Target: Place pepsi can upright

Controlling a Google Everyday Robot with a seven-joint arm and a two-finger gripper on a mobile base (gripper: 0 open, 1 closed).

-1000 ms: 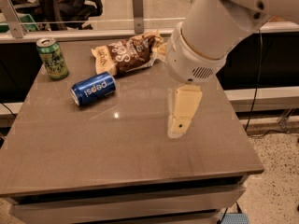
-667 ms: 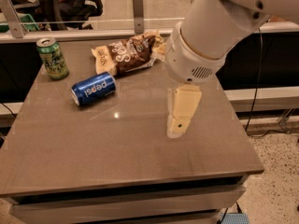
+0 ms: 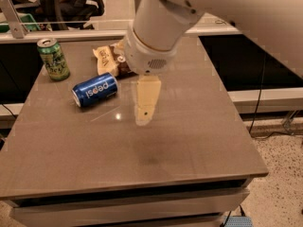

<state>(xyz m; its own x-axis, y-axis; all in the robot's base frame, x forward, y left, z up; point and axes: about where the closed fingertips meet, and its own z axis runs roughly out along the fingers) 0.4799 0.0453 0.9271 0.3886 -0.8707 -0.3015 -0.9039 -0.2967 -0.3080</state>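
Note:
The blue pepsi can [image 3: 94,90] lies on its side on the grey table [image 3: 189,150], left of centre, with its silver top pointing to the front left. My gripper [image 3: 146,101] hangs from the big white arm [image 3: 154,32] and points down over the table. It is just right of the can, a short gap away, and touches nothing. It holds nothing that I can see.
A green can [image 3: 53,59] stands upright at the table's back left. A brown and white snack bag [image 3: 106,59] lies behind the pepsi can, partly hidden by my arm. A rail and a dark gap run behind the table. The table ends at the right, with the floor below.
My arm and gripper have moved left, closer to the pepsi can, and now cover part of the snack bag. The cans and the bag have not moved.

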